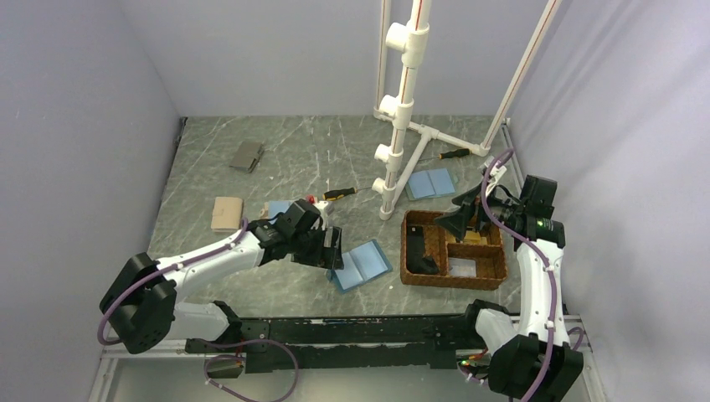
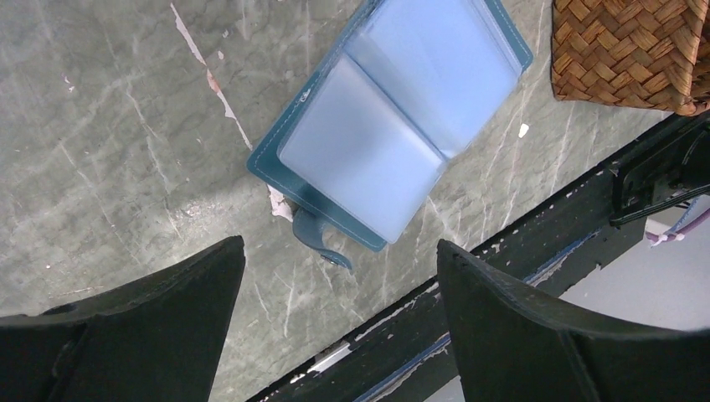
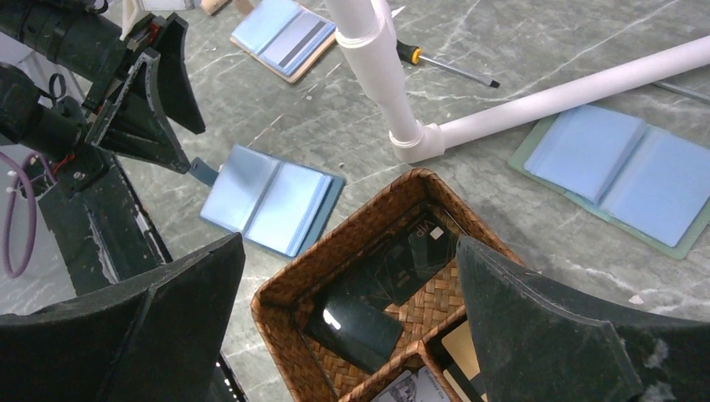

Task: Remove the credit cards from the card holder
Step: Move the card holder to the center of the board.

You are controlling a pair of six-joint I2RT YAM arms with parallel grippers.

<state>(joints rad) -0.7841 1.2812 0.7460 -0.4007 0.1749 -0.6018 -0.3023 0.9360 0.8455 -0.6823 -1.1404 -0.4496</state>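
Worktop and enclosure. A grey-green marbled worktop [image 1: 318, 151] with pale veins fills the floor of a booth of plain lavender-grey walls [image 1: 276, 50]. A black slotted rail [image 1: 352, 331] runs along its near edge, and a white plastic pipe frame [image 1: 402, 109] stands right of centre.

The open light blue card holder with a tan edge [image 3: 283, 32] lies flat on the worktop just behind the left arm's wrist, with a grey strip across one leaf. It is partly hidden in the top view [image 1: 276, 207].

An open light blue holder with a teal edge [image 2: 393, 126] lies near the rail, between the left gripper [image 1: 331, 251] and a brown wicker tray [image 1: 452, 280]. Its clasp tab points toward that gripper, whose fingers are apart and empty, just beside the holder.

The right gripper [image 3: 350, 243] hangs over the tray, fingers spread, holding nothing. Small flat credit cards [image 3: 356, 328], one of them dark, lie in the tray's compartments.

A third open blue holder with a green edge [image 3: 619, 172] lies at the foot of the pipe frame. A closed tan wallet [image 1: 227, 213] and a closed grey wallet [image 1: 247, 156] lie at the left, and two screwdrivers [image 1: 452, 154] [image 1: 339, 193] lie near the frame.
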